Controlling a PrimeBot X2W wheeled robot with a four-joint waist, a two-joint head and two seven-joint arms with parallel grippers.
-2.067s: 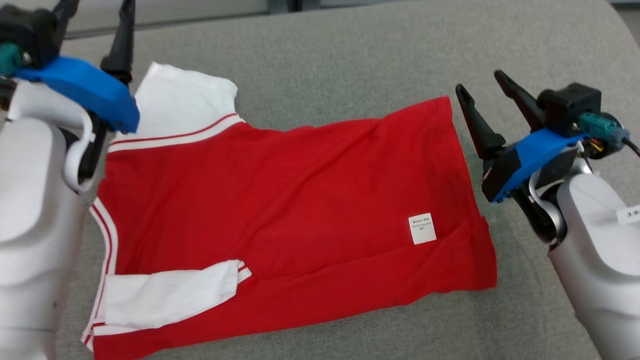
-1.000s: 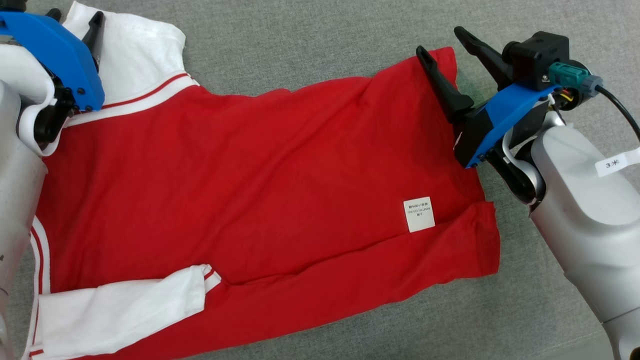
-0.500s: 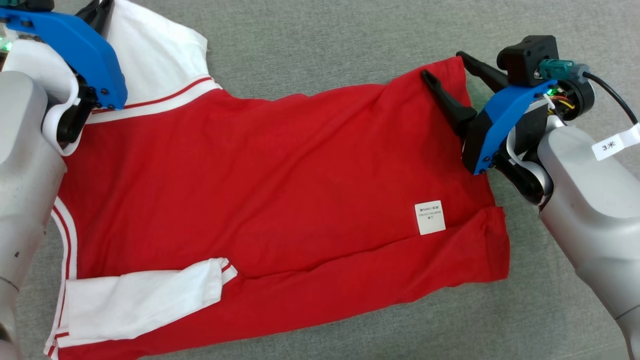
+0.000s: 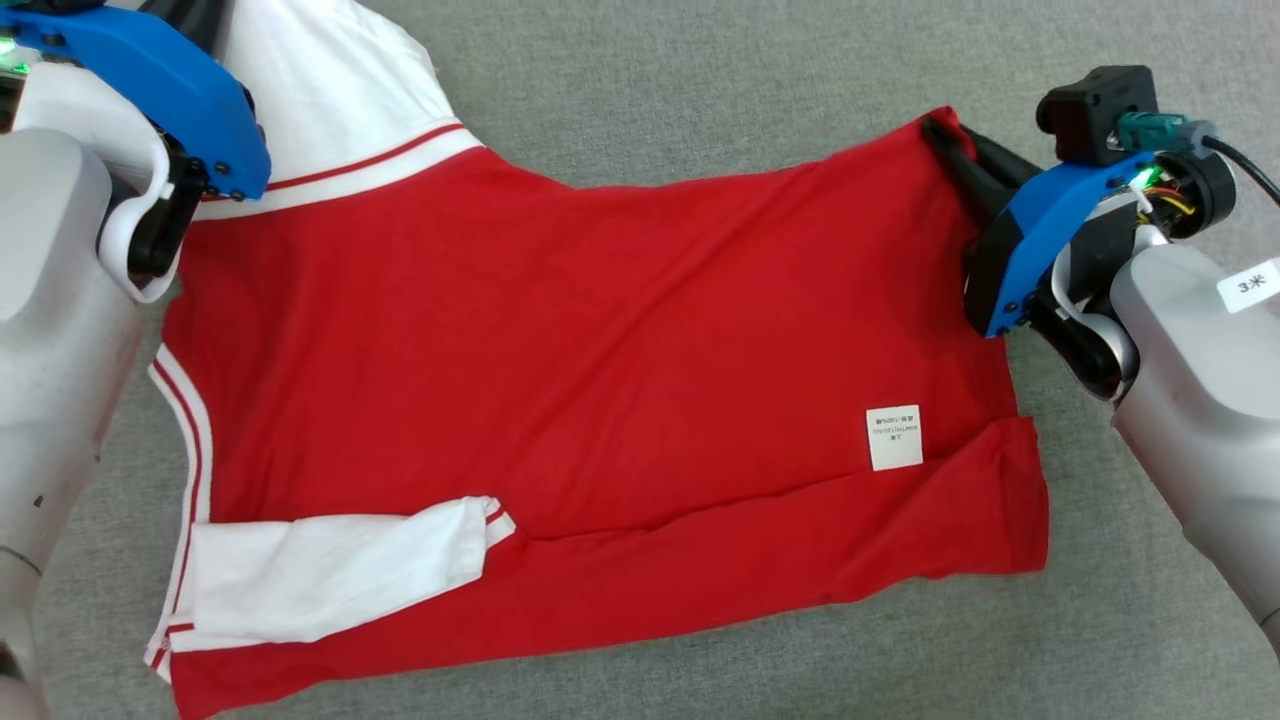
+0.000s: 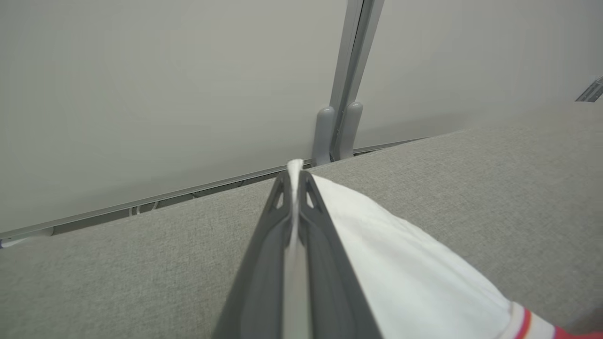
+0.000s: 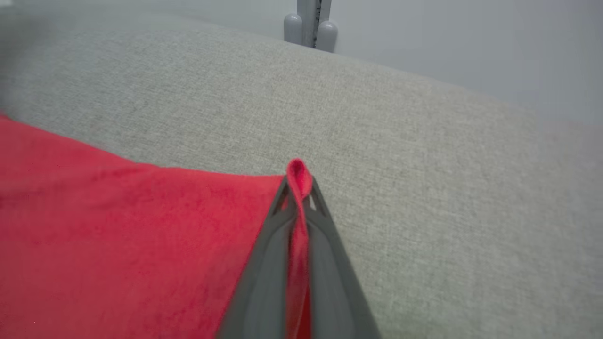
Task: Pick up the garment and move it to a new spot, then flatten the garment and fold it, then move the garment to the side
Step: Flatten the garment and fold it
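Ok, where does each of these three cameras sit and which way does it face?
Head: above, looking down on the red shirt spread on grey fabric; left forearm and right forearm show.
Left wrist: along the left gripper, shut on the white sleeve, toward a wall.
Right wrist: along the right gripper, shut on the red hem, toward the wall.
Shared: both wrist views show grey fabric and a post.

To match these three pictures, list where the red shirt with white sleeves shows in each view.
Head view: red shirt with white sleeves spread across the middle.
Left wrist view: white sleeve at lower right, pinched in left gripper.
Right wrist view: red corner at lower left, pinched in right gripper.
Shared landmark: grey woven surface beneath it.
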